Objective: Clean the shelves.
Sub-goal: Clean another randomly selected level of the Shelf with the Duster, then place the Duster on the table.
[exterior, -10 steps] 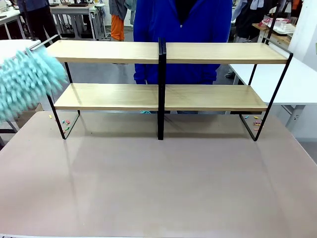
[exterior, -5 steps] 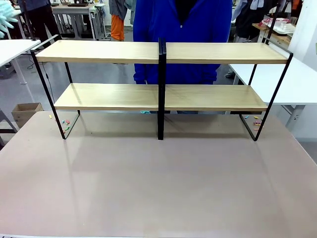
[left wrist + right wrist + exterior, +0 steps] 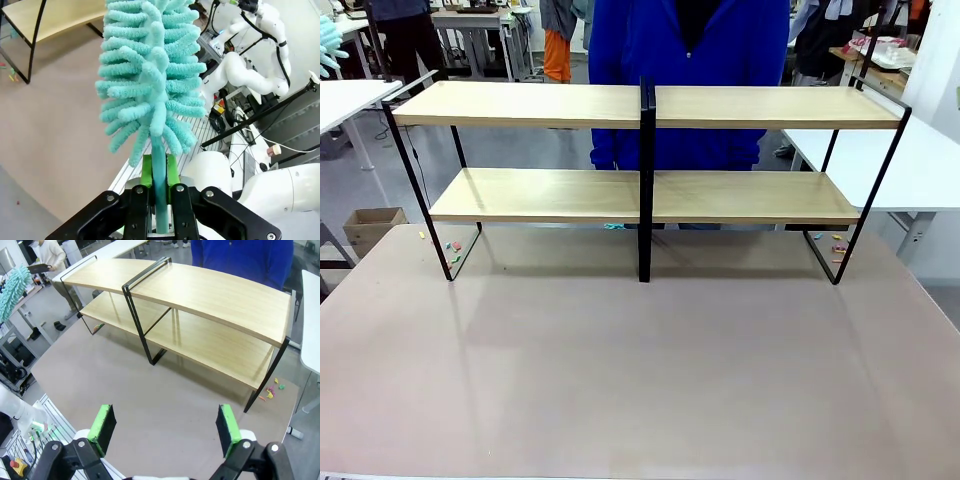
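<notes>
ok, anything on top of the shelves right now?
Both boards of the shelves look bare, top and lower alike. A person in blue stands behind them; the boards and centre post cover part of the torso. Small coloured bits lie on the table by the frame's feet.

Shelves (image 3: 650,150) across table (image 3: 640,370) far half, person (image 3: 690,60) behind centre post. Duster (image 3: 150,80) off table's left edge (upright in left gripper (image 3: 159,172)). Scraps (image 3: 453,247) by left foot.

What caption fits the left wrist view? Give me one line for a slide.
Left gripper clamps the stem of a teal fluffy duster above the table's edge, the shelves off behind.
</notes>
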Tool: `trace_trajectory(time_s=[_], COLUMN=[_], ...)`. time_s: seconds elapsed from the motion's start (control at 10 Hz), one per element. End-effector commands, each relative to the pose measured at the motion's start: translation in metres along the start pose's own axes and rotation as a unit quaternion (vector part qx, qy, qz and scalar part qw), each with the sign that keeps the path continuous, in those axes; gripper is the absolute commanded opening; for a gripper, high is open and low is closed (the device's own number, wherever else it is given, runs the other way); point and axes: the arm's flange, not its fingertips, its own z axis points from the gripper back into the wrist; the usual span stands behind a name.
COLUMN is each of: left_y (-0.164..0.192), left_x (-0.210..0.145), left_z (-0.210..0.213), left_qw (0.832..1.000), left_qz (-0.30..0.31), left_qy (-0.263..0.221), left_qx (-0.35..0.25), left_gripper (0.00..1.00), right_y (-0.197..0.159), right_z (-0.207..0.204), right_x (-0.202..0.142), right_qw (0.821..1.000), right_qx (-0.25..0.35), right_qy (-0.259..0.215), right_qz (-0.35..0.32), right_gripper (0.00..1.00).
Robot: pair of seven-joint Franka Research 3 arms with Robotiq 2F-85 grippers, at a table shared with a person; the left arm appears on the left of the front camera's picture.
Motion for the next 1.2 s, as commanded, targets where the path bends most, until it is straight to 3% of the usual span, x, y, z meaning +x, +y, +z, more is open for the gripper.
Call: trace_trajectory(time_s=[0.0,0.9,1.0,1.1], left_y=[-0.005,-0.003,0.010,0.026], left_x=[-0.001,-0.001,0.028,0.043], left_z=[-0.004,-0.002,-0.039,-0.084], left_qw=[1.000,1.000,0.990,0.957], left_qz=[-0.016,-0.002,-0.018,-0.026], left_qy=[-0.012,0.000,0.119,0.232], left_qx=[-0.007,-0.001,-0.072,-0.174], left_gripper=[0.13,0.13,0.13,0.13], right_y=[0.000,0.000,0.005,-0.001], right_z=[0.001,0.000,-0.024,-0.069], right_x=[0.000,0.000,-0.004,-0.032], right_qw=[1.000,1.000,0.996,0.980], right_qx=[0.000,0.000,0.042,0.088], right_qy=[0.001,0.000,0.064,0.137], right_qz=[-0.001,0.000,-0.036,-0.117], right_gripper=[1.00,1.00,1.00,1.00])
